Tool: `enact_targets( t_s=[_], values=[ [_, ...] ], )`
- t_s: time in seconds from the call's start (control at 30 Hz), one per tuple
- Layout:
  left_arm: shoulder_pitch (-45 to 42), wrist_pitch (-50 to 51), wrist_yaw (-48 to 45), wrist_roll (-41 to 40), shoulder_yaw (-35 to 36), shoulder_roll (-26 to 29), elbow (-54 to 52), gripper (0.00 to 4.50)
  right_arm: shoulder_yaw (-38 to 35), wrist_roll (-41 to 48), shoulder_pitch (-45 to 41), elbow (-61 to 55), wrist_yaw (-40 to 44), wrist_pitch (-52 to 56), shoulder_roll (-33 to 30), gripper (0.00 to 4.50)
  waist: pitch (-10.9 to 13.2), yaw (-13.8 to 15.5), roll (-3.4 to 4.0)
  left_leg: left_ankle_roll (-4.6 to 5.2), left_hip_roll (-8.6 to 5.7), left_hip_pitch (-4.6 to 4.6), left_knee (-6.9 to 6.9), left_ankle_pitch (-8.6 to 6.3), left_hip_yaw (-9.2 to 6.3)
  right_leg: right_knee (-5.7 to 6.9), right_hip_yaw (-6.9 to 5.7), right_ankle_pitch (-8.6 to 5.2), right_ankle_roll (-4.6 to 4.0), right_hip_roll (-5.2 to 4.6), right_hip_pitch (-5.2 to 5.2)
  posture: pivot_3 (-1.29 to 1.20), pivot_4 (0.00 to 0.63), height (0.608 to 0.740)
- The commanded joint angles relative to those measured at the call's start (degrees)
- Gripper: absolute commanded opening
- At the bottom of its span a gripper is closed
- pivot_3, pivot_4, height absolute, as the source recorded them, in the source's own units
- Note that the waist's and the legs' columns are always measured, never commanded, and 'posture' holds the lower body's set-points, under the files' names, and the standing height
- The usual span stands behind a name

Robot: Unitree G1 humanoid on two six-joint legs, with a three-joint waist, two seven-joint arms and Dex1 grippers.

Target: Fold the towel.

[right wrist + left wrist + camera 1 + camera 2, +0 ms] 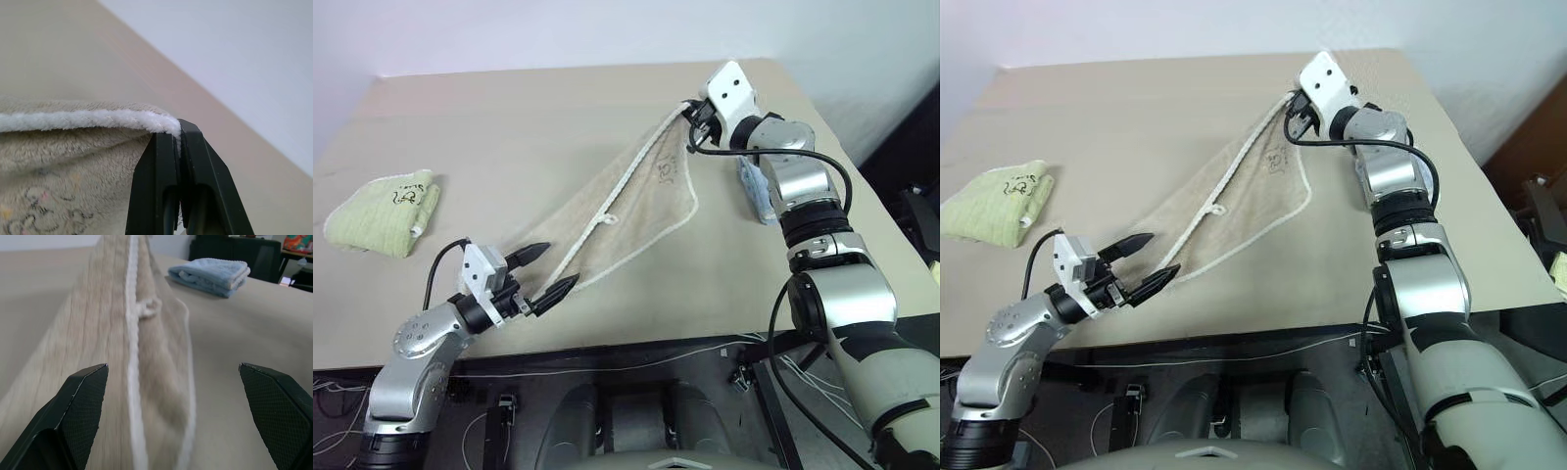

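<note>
towel [626,211] soft, light, floppy, hung from worktop [509,127] to lifted corner | right claw [693,119] pinching that corded corner | left claw [540,272] spread by low end, grab edging there

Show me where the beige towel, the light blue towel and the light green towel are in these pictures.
beige towel [636,201]: left eye view, on its hanging middle panel.
light blue towel [210,274]: left wrist view, on the folded stack's top.
light green towel [386,211]: left eye view, on its folded top.
</note>
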Motion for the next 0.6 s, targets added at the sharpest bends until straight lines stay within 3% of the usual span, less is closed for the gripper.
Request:
enact_targets(
  t_s=[0.03,0.2,0.37,0.6],
  values=[
    [0.8,-2.1,-0.3,0.6,0.1,0.2,-1.6,4.5,-1.9,0.4,-2.9,-3.8,-3.6,1.8,-1.6,0.01,0.0,-0.1,0.0,0.0,0.0,0.0,0.0,0.0,0.0,0.0,0.0,-0.03,-0.05,0.0,0.0,0.0,0.15,0.74],
    [1.9,-3.7,-0.8,1.5,1.0,0.9,-0.5,4.5,-2.8,-0.2,-3.9,-2.7,-9.3,4.3,-3.9,0.01,0.0,-0.1,0.01,0.0,0.0,-0.01,-0.02,0.0,0.01,-0.02,0.01,-0.03,-0.06,-0.01,-0.01,0.0,0.15,0.74],
    [1.6,-8.2,-1.6,5.4,0.9,2.9,1.3,4.5,-3.0,-0.2,-2.5,-4.3,-14.0,0.3,-4.3,0.01,0.0,-0.3,0.03,0.01,0.01,0.0,-0.03,0.0,0.02,-0.02,0.01,-0.04,-0.07,0.01,-0.01,0.0,0.15,0.74],
    [-5.0,-9.4,-1.4,7.9,-0.1,4.6,6.2,4.5,-3.1,1.2,2.5,-10.4,-15.1,3.5,-2.1,0.01,0.0,-0.1,0.03,0.02,0.03,0.01,-0.02,0.01,0.05,0.02,0.02,0.03,0.06,0.05,-0.01,0.0,0.15,0.74]
  ],
)
